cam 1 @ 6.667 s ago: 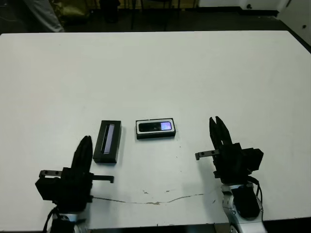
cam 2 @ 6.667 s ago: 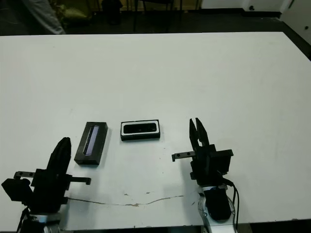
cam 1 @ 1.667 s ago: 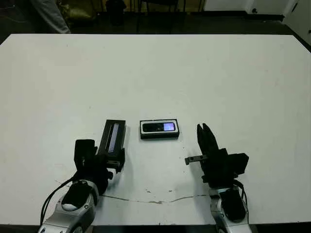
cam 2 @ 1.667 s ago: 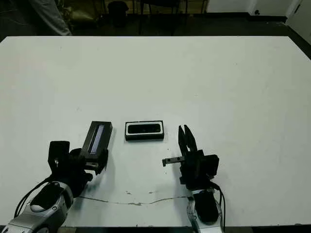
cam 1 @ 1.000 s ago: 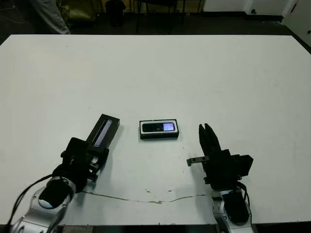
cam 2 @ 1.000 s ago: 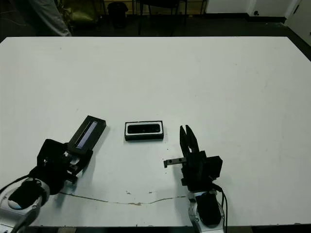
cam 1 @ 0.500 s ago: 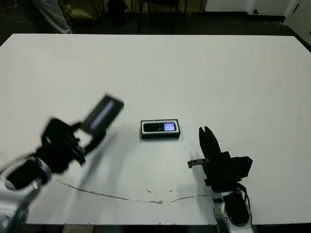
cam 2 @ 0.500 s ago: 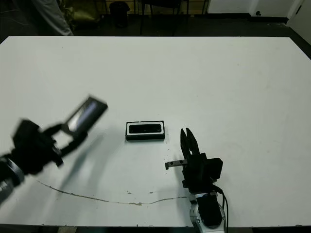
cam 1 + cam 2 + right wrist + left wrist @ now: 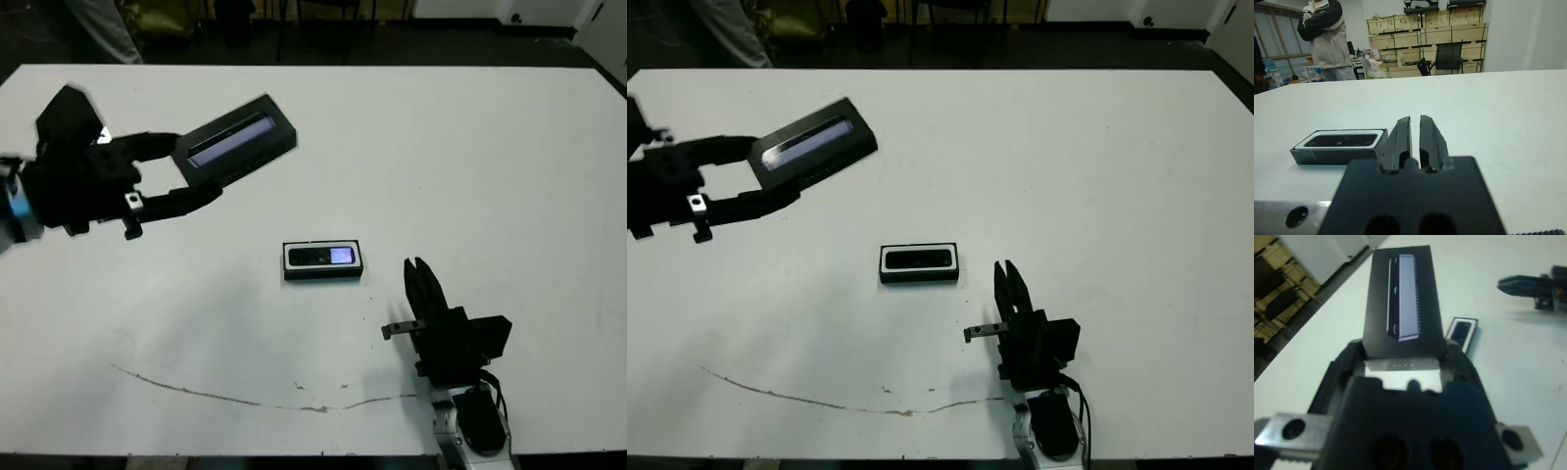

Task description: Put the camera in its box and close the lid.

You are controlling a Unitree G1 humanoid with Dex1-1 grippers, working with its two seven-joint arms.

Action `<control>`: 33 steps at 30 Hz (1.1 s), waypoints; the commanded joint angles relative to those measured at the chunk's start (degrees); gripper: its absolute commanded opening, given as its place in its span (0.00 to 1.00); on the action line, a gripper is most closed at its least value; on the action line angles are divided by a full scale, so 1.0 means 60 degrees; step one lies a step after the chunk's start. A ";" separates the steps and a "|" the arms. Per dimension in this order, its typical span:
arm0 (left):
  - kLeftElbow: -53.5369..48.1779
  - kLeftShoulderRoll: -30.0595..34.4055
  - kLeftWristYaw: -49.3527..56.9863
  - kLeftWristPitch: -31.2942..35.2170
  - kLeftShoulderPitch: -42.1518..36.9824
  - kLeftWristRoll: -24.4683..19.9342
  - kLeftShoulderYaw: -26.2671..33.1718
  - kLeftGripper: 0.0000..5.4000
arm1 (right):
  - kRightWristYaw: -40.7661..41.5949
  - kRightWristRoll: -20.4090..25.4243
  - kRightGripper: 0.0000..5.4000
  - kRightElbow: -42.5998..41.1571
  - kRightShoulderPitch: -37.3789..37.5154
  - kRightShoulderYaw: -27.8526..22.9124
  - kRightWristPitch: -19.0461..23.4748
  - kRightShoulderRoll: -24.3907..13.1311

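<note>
Black lid (image 9: 235, 143) with grey strip; black box (image 9: 322, 260), white lining.

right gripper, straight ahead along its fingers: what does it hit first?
Probably nothing. The right gripper points up the white table, and the shallow black box with white lining lies off to its left, as the right wrist view also shows. Bare tabletop ahead; depth is unclear.
</note>
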 commanded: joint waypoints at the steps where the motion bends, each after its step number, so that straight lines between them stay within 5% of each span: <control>1: 0.0584 0.0004 -0.0531 -0.0171 -0.0551 0.0245 -0.0687 0.45 | -0.0030 0.0086 0.00 -0.0031 0.0079 -0.0164 0.0360 -0.0106; 9: 0.1276 -0.0469 -0.1232 -0.0706 -0.1533 0.1104 -0.2172 0.45 | -0.0079 0.0280 0.00 -0.0246 -0.0237 -0.0660 0.0532 -0.0240; 14: 0.1462 -0.0894 -0.1094 -0.0867 -0.1416 0.1477 -0.2590 0.45 | -0.0222 0.0321 0.00 -0.0731 -0.0484 -0.1060 0.1113 -0.0386; 33: 0.3043 -0.1756 -0.1953 -0.1632 -0.1825 0.2863 -0.3995 0.45 | -0.0331 0.0393 0.00 -0.0766 -0.0759 -0.1556 0.1206 -0.0424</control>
